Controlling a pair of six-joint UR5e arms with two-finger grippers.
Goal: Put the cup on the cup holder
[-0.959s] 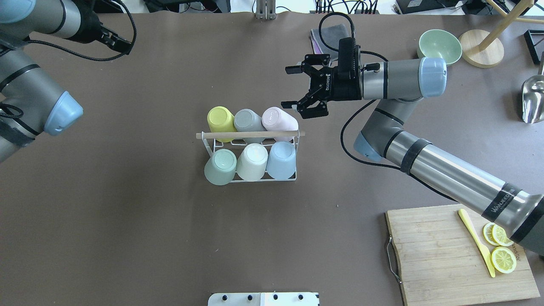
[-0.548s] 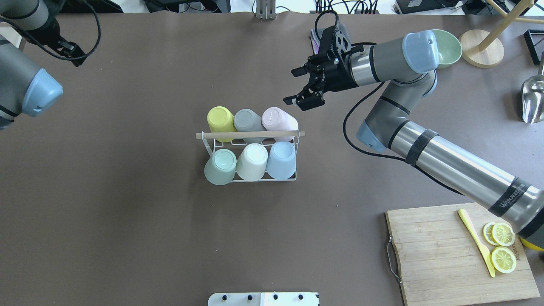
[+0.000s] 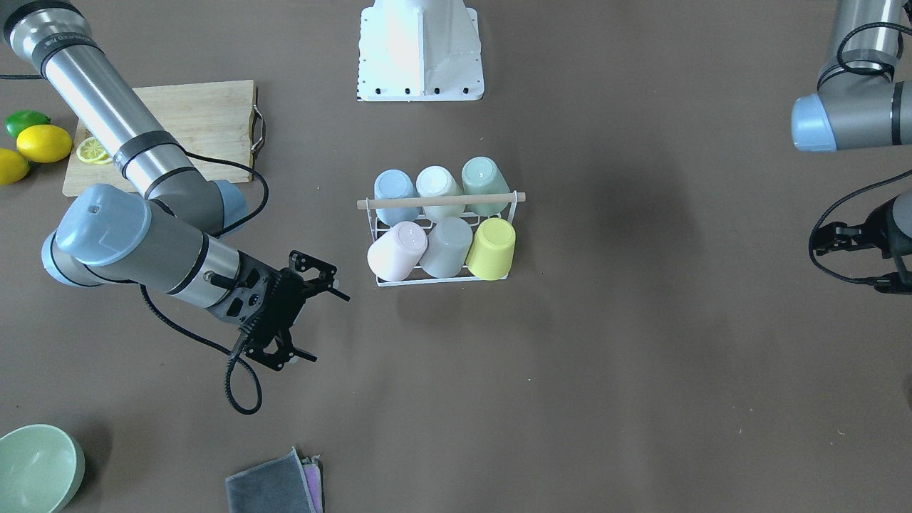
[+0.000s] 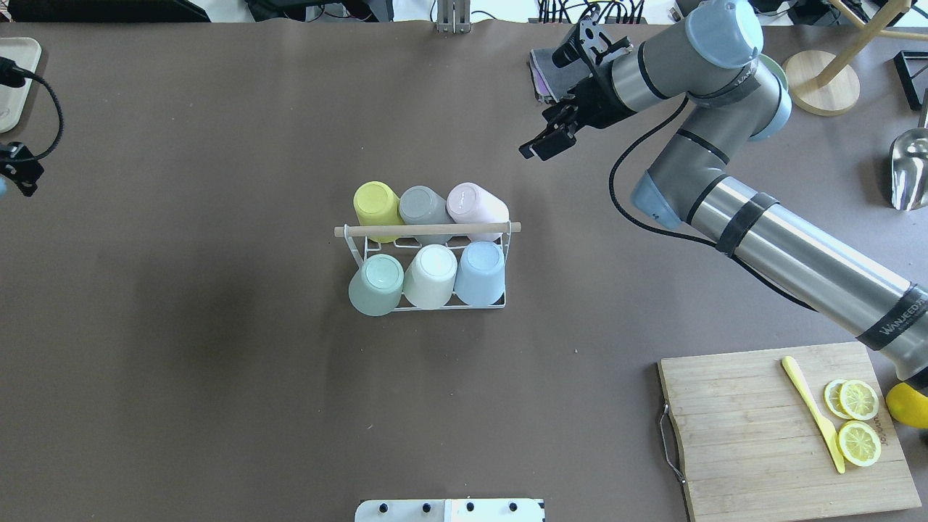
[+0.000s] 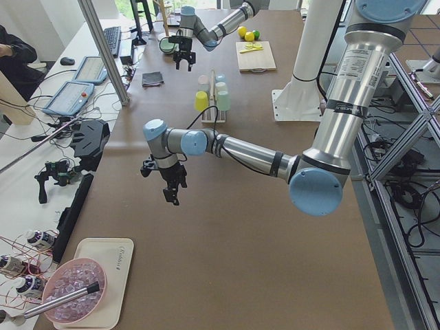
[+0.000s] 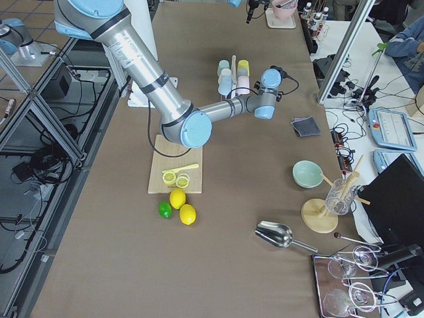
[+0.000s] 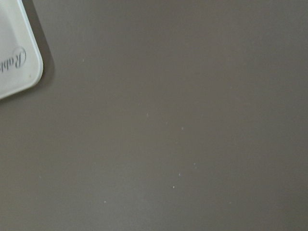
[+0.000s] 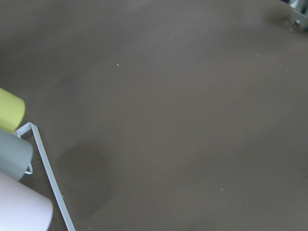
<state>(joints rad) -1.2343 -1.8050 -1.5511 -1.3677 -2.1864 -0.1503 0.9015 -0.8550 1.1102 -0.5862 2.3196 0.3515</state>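
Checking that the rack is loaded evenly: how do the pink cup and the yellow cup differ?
The pink cup sits at the cup holder's end toward the robot's right, the yellow cup at the opposite end. The pink cup leans sideways and outward; the yellow cup stands closer to straight. Both are upside down in the row farther from the robot.

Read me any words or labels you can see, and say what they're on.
"WANJEEDA": black strap on the right arm.
Script starting "R": corner of the white tray; the rest is cut off.
Print on the cutting board by the lemon slices: too small to read.
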